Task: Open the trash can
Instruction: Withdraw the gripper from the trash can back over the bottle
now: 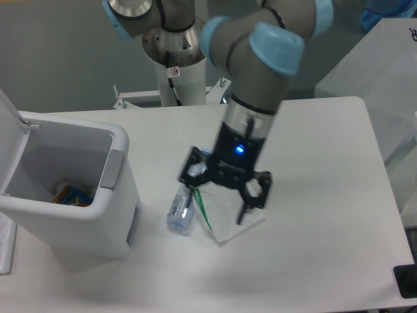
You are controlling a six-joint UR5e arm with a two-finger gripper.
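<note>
Trash can (71,195) is seen at near left of the white table (326,195), lid raised, colourful litter visible inside. Gripper (218,201) is positioned right of it, fingers spread wide, nothing held, over a plastic bag (225,218). A clear bottle (182,210) is lying just left of the bag.
</note>
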